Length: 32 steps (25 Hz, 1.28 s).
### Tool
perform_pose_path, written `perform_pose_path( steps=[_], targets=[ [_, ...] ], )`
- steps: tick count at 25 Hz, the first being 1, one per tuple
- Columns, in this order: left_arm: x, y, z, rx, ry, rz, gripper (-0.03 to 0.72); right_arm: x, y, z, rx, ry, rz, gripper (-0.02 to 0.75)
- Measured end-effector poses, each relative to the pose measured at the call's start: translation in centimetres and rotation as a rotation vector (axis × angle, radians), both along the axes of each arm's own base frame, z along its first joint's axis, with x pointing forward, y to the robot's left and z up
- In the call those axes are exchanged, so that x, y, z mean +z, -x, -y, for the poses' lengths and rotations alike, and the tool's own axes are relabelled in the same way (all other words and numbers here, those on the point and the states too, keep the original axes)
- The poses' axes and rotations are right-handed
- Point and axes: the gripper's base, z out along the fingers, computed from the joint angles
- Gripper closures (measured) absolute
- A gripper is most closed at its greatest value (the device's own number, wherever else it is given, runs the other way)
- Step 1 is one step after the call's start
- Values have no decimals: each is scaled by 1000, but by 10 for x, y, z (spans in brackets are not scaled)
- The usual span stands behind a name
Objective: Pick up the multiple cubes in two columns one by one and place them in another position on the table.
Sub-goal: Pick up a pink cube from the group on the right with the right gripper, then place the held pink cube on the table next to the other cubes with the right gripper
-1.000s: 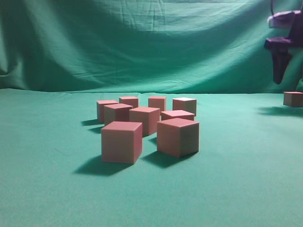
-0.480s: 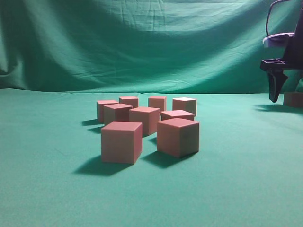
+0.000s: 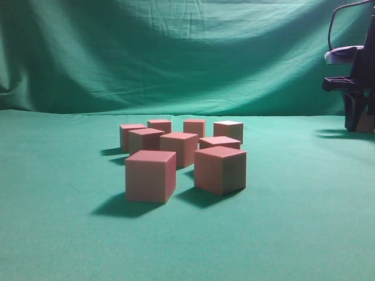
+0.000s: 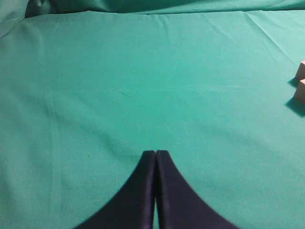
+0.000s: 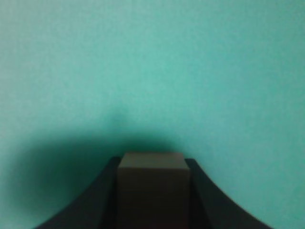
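The exterior camera looks along my bench [image 3: 58, 234] from above cube height. My left wrist camera slants down over cloth, sharing the cubes [image 4: 300, 81]. My right wrist camera sits close, blurred.

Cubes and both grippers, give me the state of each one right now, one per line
Left gripper: shut, holding nothing, above bare cloth.
Right gripper: down at the table on the far right, a cube between its fingers; whether it grips it cannot be told.
Cluster of eight cubes: resting on the green table in two rough columns, untouched.
Front left cube: upright, apart from its neighbours.
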Motion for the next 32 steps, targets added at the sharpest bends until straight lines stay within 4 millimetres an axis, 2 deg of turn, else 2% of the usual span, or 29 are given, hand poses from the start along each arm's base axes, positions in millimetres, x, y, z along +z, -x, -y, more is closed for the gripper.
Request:
perform_pose_path(
  steps=[2,4,6,8,12,16,19,22,24,29,32],
  targets=[
    [0,0,0,0,0,0,688,4,1,-1,0,-8,-13,472],
    [0,0,0,0,0,0,688,22,1,-3,-4,-32,9,472],
    [0,0,0,0,0,0,688,51,3,-6,-5,-73,60,472],
    [0,0,0,0,0,0,688,93,10,-11,4,-123,128,472],
    [0,0,0,0,0,0,688,167,42,-33,65,-226,197,472],
    [0,0,0,0,0,0,688,218,77,-66,164,-243,252,472],
    [0,0,0,0,0,0,688,244,104,-93,233,-257,293,472],
    [0,0,0,0,0,0,688,253,133,-127,322,-278,281,472],
    [0,0,0,0,0,0,688,249,151,-153,393,-289,244,472],
    [0,0,0,0,0,0,688,210,201,-230,623,-266,75,472],
    [0,0,0,0,0,0,688,189,233,-268,760,-206,17,472]
  ],
)
